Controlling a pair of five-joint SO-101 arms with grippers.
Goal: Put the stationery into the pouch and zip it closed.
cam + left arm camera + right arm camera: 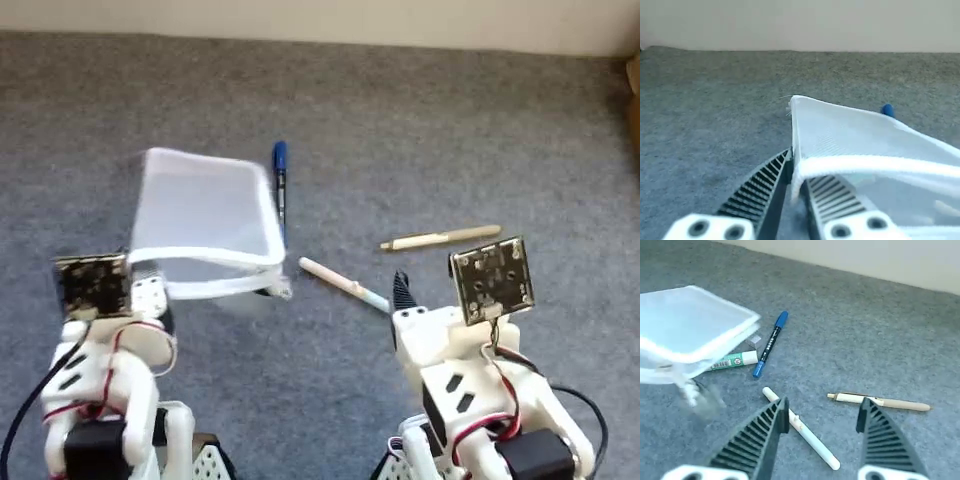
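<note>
The pouch (205,225), at ten o'clock from the white pen (340,283), could have slipped free or sagged shut, since the left gripper (797,167) pinched only its rim. The right gripper (825,405) stood wide apart above that pen, holding nothing. The blue pen (280,190) lay at the pouch's three o'clock.

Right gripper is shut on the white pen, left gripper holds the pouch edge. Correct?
No: the right gripper is open, the white pen lying loose beneath it, per the right wrist view. The left gripper does hold the pouch edge.
</note>
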